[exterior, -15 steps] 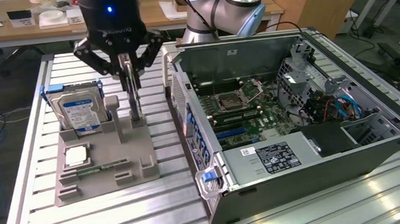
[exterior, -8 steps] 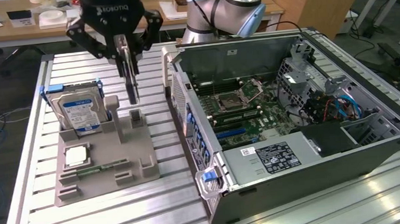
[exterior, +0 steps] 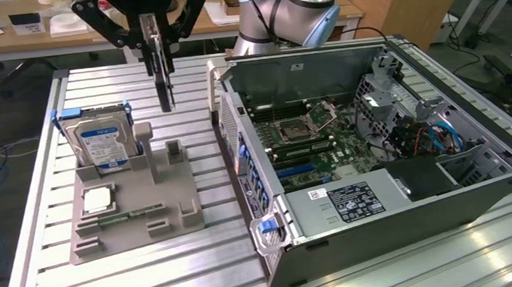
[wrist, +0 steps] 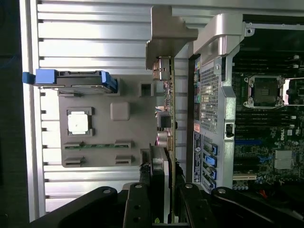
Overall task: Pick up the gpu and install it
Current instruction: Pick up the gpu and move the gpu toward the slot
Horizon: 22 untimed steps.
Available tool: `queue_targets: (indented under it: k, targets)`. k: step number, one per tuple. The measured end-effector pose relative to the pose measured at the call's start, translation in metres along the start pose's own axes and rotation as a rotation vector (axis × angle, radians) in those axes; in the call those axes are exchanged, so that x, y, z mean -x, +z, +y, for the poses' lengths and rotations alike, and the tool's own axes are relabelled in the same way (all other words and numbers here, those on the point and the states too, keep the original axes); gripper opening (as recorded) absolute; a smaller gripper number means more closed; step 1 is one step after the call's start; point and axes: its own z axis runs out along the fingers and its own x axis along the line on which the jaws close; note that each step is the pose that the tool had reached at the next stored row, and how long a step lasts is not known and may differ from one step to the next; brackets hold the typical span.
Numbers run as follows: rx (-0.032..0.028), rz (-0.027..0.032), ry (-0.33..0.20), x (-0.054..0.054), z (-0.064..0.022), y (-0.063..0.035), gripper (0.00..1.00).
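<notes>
Claw (exterior: 155, 39) is clamped partway shut on the gpu (exterior: 164, 82); I see it hanging edge-down, upper left of the exterior view, above the counter (exterior: 139, 277) between grey tray (exterior: 140, 214) and open computer case (exterior: 473, 197).

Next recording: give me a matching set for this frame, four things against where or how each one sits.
Things:
1. gpu
2. hard drive
3. memory stick
4. computer case

Places or states:
A. sits low on its long edge in the grey holder
B. lies on its side, open, motherboard exposed
C. stands upright in the grey holder
D. hangs edge-on in the gripper, off the table

Pairs: 1-D; 2-C; 3-A; 4-B
</notes>
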Motion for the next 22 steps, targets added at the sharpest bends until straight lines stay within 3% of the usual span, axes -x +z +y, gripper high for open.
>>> queue_targets:
  k: [2, 3, 4, 6, 7, 11, 13, 16, 22]
  targets:
    - [0.0000, 0.0012, 0.000, 0.000, 0.0000, -0.0001, 0.28]
    - [-0.0004, 0.0074, 0.000, 0.002, 0.0000, -0.0002, 0.28]
    - [-0.0005, 0.0176, 0.000, 0.003, 0.0000, 0.0000, 0.28]
    - [-0.0008, 0.0435, 0.001, 0.005, 0.0001, 0.0002, 0.28]
    - [-0.0010, 0.0500, 0.001, 0.006, 0.0001, 0.0003, 0.28]
    - [-0.0010, 0.0510, 0.001, 0.008, 0.0004, 0.0005, 0.28]
    - [-0.0010, 0.0483, 0.001, 0.011, 0.0010, 0.0007, 0.28]
    - [-0.0009, 0.0450, 0.001, 0.019, 0.0018, 0.0014, 0.28]
    - [-0.0009, 0.0449, 0.000, 0.037, 0.0021, 0.0039, 0.28]
